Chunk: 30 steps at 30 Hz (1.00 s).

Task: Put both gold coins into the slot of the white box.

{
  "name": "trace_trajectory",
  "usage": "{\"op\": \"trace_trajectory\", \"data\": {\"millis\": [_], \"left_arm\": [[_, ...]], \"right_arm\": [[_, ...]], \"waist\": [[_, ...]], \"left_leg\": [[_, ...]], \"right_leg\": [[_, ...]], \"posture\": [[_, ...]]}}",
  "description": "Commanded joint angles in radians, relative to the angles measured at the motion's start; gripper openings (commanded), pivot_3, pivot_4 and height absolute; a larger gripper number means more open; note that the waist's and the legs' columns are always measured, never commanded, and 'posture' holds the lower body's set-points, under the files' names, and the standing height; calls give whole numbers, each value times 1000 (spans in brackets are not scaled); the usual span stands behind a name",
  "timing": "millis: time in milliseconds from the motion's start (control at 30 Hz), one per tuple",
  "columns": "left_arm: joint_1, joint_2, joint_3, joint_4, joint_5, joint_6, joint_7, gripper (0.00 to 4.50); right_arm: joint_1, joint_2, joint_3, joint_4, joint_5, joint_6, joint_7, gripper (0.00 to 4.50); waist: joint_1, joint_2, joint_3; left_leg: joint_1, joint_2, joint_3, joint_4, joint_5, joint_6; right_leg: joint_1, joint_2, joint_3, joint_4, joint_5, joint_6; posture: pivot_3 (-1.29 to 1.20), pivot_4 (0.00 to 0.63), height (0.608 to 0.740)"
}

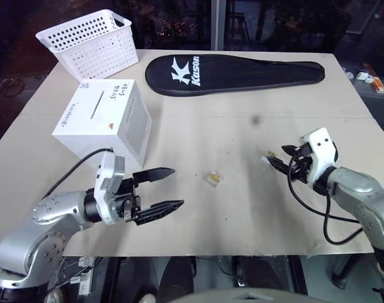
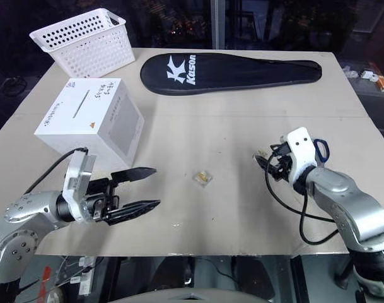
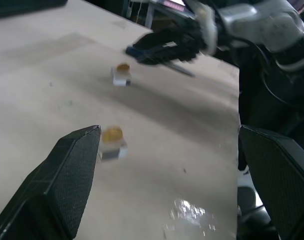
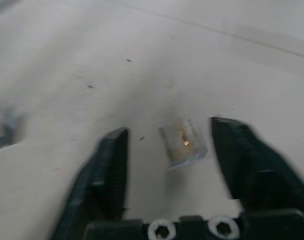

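Here, each gold coin (image 3: 112,133) rides a clear block (image 3: 113,149) — both claws spread.

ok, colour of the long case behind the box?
Black with white lettering, clearest in the left eye view.

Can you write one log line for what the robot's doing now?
left claw: open, empty | right claw: open around small clear plastic block with tiny gold coin | white cardboard box: untouched

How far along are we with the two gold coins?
Nothing is banked yet. Both small round gold coins sit on clear plastic blocks on the table. The right gripper straddles one block, open, not gripping. The left gripper hangs open. Both coins remain for the white cardboard box's slot.
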<state>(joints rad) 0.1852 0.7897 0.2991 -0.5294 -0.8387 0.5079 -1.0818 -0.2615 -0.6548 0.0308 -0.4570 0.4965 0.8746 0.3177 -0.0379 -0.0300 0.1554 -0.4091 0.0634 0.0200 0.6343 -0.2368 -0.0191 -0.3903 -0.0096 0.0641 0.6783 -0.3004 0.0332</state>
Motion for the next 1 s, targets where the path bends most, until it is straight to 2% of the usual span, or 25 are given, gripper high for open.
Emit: {"op": "trace_trajectory", "data": {"millis": [33, 167, 333, 533, 567, 633, 967, 1000], "left_arm": [[76, -21, 23, -94, 20, -58, -10, 4500], [158, -54, 16, -124, 59, -111, -9, 4500], [344, -143, -21, -58, 183, -317, -107, 4500], [374, -158, -16, 22, 204, -416, -164, 4500], [375, -157, -16, 30, 204, -424, -168, 4500], [384, -160, -11, 64, 204, -454, -191, 4500], [369, -195, 31, 215, 154, -539, -258, 4500], [253, -134, 37, 182, 89, -422, -183, 4500]], "right_arm": [[-41, 1, 21, 21, -41, 8, 14, 1363], [-59, -1, 29, 36, -63, 9, 36, 1363], [-66, 4, 28, 49, -85, 9, 60, 1363], [-69, 15, 25, 65, -111, 6, 78, 1363], [-69, 15, 23, 67, -114, 6, 81, 835], [-69, 14, 24, 75, -120, 6, 89, 141], [-67, 14, 13, 89, -154, -3, 118, 62], [-68, 15, 8, 86, -153, -2, 118, 62]], "waist": [[1, 0, 0], [4, 0, 0], [-4, 1, 0], [6, 1, -1], [4, 1, -1], [2, 1, -1], [-2, 1, -1], [-2, 1, -1]], "left_leg": [[-3, 0, 0, 1, 0, 0], [-7, -1, 0, 2, 0, 0], [-5, -1, 1, 2, 0, 0], [-6, -1, -2, 3, 0, 0], [-6, -1, -1, 3, 0, 0], [-6, -1, -1, 4, 0, 0], [-6, -1, -1, 4, 0, 0], [-6, -1, -1, 4, 0, 0]], "right_leg": [[-2, 0, 0, 1, 0, 0], [-6, -2, -1, 1, 0, 0], [-6, -1, 0, 1, 0, 0], [-5, -1, -3, 2, 0, 0], [-5, -1, -2, 2, 0, 0], [-5, -1, -2, 2, 0, 0], [-5, 0, -2, 2, 0, 0], [-5, -1, -2, 2, 0, 0]], "posture": [[0, 150, 740], [0, 150, 740], [0, 150, 740], [0, 150, 740], [0, 150, 740], [0, 150, 740], [0, 150, 740], [0, 150, 740]]}}
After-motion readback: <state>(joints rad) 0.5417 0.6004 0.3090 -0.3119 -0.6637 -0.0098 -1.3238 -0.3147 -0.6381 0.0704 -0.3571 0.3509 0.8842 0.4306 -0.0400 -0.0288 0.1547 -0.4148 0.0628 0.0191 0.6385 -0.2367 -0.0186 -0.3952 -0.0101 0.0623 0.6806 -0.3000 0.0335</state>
